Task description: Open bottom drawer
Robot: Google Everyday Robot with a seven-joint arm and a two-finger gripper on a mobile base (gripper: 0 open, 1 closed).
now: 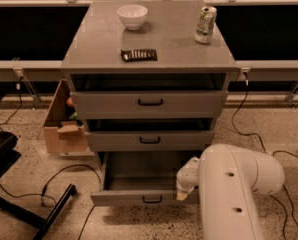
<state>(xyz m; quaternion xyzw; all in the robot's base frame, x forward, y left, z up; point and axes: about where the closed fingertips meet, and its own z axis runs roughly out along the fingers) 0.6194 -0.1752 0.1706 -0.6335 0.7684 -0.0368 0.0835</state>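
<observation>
Camera view showed the grey metal cabinet (pixel 189 51) at the centre of the frame, with the bottom drawer (pixel 134 198) pulled well out from its base. The drawer's slim front panel stood forward of the two drawers above it, and the inside lay open to view. Its small black bar handle (pixel 152 200) sat at the middle of the front panel, low in the frame. The robot's white arm (pixel 234 194) filled the lower right corner and reached leftward to the right end of that drawer front. The gripper (pixel 185 189) was at the drawer's right front corner, right against the panel, and whether it was apart or clamped together could not be told from this angle. The middle drawer (pixel 114 141) and the taller top drawer (pixel 104 105) sat above, each with a dark gap over its front and a black handle at its centre. On the cabinet's top stood a white bowl (pixel 132 16) toward the back left and a drinks can (pixel 205 25) upright toward the back right. A flat dark packet (pixel 139 55) lay nearer the front edge. An open cardboard box (pixel 64 129) rested on the speckled floor just left of the cabinet. Black cables (pixel 64 176) trailed across the floor, and a black frame (pixel 24 211) occupied the lower left corner.
</observation>
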